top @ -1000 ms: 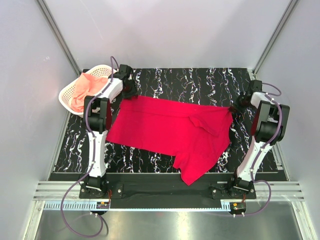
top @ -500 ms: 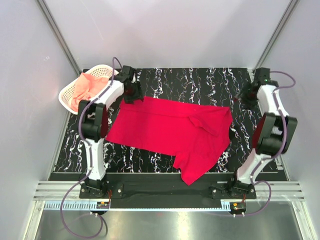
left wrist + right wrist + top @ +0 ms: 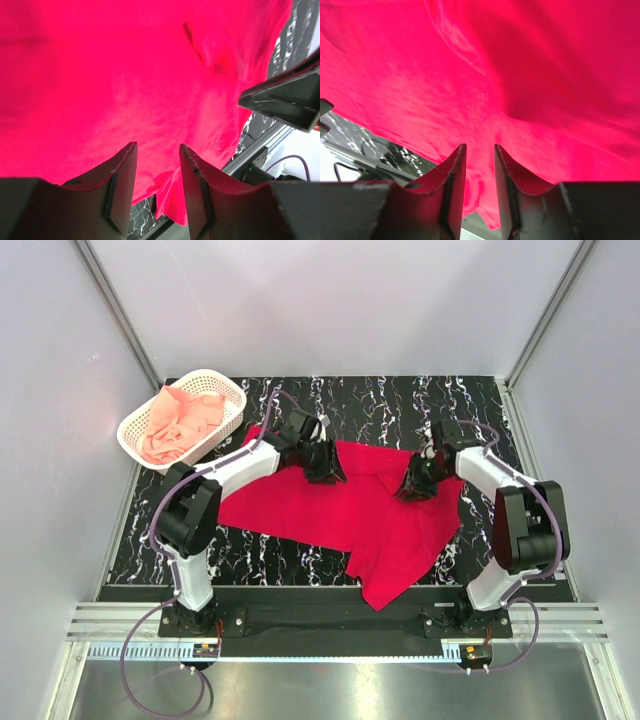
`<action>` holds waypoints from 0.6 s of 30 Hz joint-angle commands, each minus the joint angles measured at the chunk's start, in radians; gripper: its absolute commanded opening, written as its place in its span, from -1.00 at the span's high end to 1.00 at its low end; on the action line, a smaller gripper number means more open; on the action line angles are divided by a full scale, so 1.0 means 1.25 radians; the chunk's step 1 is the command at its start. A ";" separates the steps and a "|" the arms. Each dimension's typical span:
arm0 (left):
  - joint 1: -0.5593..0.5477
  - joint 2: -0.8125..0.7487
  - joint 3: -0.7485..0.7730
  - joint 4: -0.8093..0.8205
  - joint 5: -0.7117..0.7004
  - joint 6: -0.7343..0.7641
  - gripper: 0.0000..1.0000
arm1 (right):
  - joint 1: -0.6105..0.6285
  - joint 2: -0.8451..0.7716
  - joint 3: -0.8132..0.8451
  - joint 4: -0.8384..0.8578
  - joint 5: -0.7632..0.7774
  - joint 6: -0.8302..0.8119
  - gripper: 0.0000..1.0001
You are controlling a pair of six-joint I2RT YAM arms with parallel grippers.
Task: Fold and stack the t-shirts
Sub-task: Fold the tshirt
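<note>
Our bare marble tabletop beyond the red t-shirt; white basket blocking far-left corner.

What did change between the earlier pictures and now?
Both arms swung inward from the table's far corners: the left gripper and right gripper now hover over the red t-shirt, jaws apart, holding nothing. The shirt, the pink t-shirt and its basket stayed put.
</note>
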 commanded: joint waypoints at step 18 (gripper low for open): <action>-0.002 -0.125 -0.109 0.022 -0.025 0.011 0.13 | 0.080 0.192 0.177 0.088 0.146 -0.042 0.29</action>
